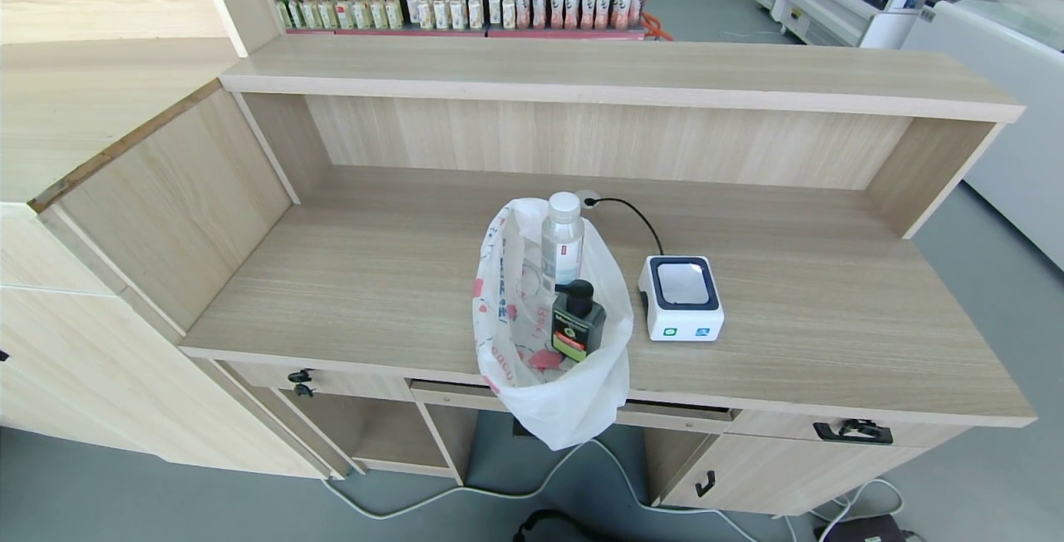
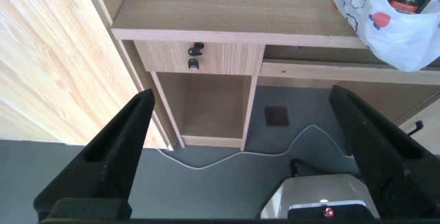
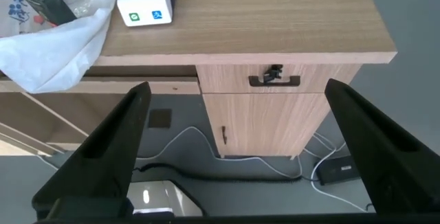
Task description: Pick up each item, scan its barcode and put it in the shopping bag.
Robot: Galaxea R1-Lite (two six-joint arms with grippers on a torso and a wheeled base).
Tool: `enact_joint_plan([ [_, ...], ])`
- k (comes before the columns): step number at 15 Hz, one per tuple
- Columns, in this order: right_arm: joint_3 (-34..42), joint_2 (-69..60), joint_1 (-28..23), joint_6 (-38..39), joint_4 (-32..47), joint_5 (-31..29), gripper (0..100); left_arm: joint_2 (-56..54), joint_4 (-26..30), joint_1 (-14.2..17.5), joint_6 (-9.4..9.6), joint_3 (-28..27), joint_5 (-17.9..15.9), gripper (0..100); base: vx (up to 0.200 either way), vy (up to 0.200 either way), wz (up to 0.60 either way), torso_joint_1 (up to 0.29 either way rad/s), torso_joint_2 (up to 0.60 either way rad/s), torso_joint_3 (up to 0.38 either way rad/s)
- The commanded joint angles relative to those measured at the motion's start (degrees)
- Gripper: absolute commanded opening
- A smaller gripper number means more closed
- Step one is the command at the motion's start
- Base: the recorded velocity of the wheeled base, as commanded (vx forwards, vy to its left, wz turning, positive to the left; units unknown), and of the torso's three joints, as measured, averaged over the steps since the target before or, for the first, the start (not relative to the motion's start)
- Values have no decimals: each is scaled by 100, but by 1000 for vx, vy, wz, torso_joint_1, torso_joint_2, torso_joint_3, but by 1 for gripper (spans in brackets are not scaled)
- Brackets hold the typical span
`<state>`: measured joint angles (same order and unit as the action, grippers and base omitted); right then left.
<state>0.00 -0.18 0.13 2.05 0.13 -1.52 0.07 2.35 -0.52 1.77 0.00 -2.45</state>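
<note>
1. Step: this looks like the tail end. The two items visible both sit inside the white plastic shopping bag with red print [image 1: 573, 396], so I judge pick, scan and bag done for them.
2. Bag: it stands open at the front edge of the light wood-grain table [image 1: 374, 276], with its lower part drooping over that edge.
3. Contents:
   - The clear plastic bottle with a white cap [image 1: 562, 234] is upright at the back of the bag.
   - The dark pump bottle with a black pump head [image 1: 577, 322] is just in front of it, apparently touching.
4. Scanner: the white box-shaped barcode scanner with a dark-framed window [image 1: 682, 297] sits on the table just beside the bag, on the robot's right. Its black cable [image 1: 636, 218] runs towards the back of the table.
5. Left gripper [image 2: 251, 152]: fingers [image 2: 117, 155] spread wide and holding nothing. It is above table level, held back from the table on the left drawer's side.
6. Right gripper [image 3: 244, 148]: fingers [image 3: 375, 145] also spread wide and empty. It is above table level, held back from the table on the right-hand cabinet's side.
7. Next: probably no grasp is needed. Check that the bag stays standing. Any further item would need the arms to reach forward over the table first.
</note>
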Motion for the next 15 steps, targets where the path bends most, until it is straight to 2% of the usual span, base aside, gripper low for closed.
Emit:
enact_joint_plan([
  [1, 0, 18, -5, 85, 4, -32, 100, 1, 2, 0, -1, 0, -1, 100, 0, 0, 0, 0, 0, 0],
  [15, 0, 18, 4, 76, 4, -32, 100, 1, 2, 0, -1, 0, -1, 100, 0, 0, 0, 0, 0, 0],
])
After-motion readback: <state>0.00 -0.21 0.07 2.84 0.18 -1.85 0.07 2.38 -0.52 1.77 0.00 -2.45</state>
